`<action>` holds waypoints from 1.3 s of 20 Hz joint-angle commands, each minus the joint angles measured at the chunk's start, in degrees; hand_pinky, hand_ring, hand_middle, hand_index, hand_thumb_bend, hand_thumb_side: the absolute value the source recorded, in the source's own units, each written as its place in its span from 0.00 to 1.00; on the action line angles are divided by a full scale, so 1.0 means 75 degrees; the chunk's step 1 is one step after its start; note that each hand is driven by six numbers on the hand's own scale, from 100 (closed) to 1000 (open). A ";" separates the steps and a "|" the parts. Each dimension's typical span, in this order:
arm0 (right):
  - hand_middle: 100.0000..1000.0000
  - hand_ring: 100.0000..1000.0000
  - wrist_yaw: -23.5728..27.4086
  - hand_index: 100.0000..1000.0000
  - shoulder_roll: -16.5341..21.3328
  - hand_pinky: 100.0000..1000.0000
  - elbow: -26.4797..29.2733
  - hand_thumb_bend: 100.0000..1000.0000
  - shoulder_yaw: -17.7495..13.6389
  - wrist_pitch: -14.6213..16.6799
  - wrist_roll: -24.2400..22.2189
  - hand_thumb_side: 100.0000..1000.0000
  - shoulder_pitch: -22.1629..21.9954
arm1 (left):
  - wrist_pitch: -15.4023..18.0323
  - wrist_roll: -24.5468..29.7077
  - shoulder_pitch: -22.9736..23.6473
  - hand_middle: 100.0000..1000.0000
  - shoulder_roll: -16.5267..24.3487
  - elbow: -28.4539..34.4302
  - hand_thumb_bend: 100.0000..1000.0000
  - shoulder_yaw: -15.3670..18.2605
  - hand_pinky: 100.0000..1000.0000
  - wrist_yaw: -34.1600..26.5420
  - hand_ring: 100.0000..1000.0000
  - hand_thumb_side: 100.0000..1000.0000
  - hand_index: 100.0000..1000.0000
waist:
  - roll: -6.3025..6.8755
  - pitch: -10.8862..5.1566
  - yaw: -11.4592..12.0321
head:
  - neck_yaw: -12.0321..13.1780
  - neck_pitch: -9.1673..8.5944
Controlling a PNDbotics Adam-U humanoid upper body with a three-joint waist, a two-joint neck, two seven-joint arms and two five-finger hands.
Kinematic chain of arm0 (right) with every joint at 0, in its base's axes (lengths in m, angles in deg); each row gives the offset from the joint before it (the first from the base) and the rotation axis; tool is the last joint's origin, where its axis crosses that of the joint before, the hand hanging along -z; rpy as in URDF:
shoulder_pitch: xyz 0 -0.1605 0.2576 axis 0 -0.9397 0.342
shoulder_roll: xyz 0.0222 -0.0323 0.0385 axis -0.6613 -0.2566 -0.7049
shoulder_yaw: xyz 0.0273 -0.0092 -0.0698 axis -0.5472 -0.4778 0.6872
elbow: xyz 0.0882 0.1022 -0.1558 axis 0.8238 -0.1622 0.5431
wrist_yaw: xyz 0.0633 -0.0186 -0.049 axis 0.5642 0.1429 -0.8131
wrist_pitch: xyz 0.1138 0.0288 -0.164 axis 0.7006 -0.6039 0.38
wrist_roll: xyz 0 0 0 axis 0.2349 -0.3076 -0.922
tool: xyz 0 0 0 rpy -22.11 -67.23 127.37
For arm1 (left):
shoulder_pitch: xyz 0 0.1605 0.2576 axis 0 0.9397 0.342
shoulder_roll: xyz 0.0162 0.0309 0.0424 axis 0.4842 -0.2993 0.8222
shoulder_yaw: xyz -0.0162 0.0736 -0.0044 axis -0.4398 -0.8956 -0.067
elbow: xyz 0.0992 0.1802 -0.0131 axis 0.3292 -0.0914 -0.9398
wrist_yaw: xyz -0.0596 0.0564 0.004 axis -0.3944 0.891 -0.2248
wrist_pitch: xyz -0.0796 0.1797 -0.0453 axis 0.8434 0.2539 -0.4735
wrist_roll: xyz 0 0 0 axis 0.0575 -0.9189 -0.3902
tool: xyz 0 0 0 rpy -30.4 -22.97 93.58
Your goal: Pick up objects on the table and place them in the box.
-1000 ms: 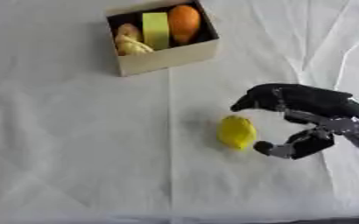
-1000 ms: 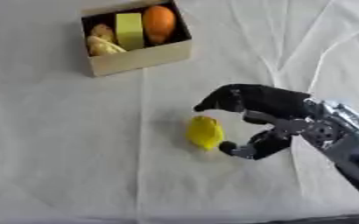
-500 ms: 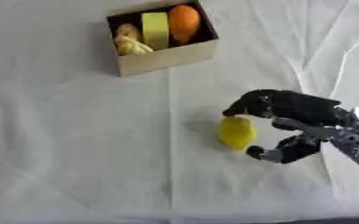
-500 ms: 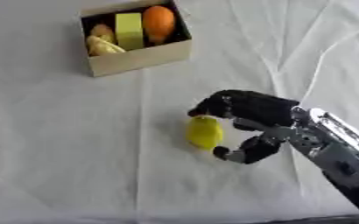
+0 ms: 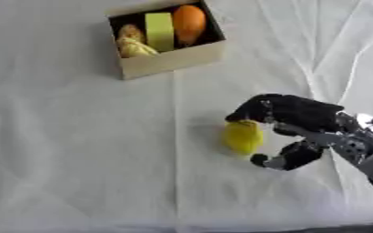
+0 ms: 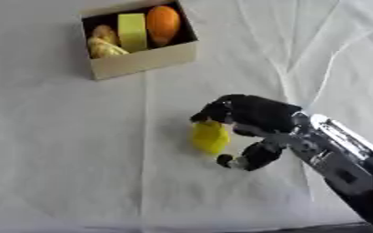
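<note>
Where cloth lies open: right hand (image 5: 297, 122) around lemon (image 5: 243, 136)

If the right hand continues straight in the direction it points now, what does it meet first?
The yellow fruit. The right hand points toward the view's left, its fingers curled over the fruit's top and its thumb below. Whether they already touch it is unclear. Beyond lies only bare white cloth.

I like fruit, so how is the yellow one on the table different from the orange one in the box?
The yellow fruit lies out on the white cloth, while the orange fruit sits inside the box. The yellow fruit lies alone, with the right hand curling around it; the orange fruit is packed beside a green block, untouched. Yellow against orange in colour. Both are smooth and oval.
</note>
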 commanded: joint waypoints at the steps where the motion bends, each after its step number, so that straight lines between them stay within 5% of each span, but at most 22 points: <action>1: 0.75 0.80 -0.0081 0.91 0.0107 0.88 0.0129 0.31 -0.0040 -0.0145 -0.0021 0.00 0.0079 | -0.0001 0.0010 -0.0032 0.55 0.0065 0.0147 0.00 0.0093 0.78 -0.0048 0.72 0.55 0.83 | 0.0034 -0.0017 0.0033 | -0.0048 0.0029; 10: 0.67 0.71 0.0227 0.83 0.0090 0.83 0.0129 0.21 -0.0065 -0.0482 -0.0092 0.00 0.0070 | 0.0044 0.0034 -0.0005 0.55 0.0023 0.0147 0.00 0.0115 0.79 -0.0071 0.72 0.55 0.83 | 0.0059 0.0057 0.0118 | -0.0110 0.0029; 18: 0.59 0.61 0.0239 0.76 0.0087 0.78 0.0129 0.21 -0.0075 -0.0662 0.0075 0.00 0.0136 | 0.0053 0.0105 0.0001 0.54 -0.0014 0.0147 0.00 0.0113 0.79 -0.0098 0.72 0.55 0.82 | 0.0078 0.0100 0.0145 | -0.0156 0.0029; 20: 0.57 0.58 0.0266 0.75 0.0086 0.75 0.0129 0.05 -0.0056 -0.0733 0.0172 0.00 0.0151 | 0.0061 0.0127 -0.0010 0.54 -0.0018 0.0147 0.00 0.0102 0.79 -0.0109 0.72 0.55 0.82 | 0.0083 0.0104 0.0151 | -0.0162 0.0029; 26: 0.58 0.55 0.0791 0.70 0.0123 0.74 0.0129 0.00 -0.0065 -0.0808 0.0605 0.00 0.0161 | 0.0082 0.0159 -0.0007 0.54 -0.0033 0.0147 0.00 0.0109 0.79 -0.0140 0.72 0.55 0.82 | 0.0092 0.0085 0.0154 | -0.0151 0.0029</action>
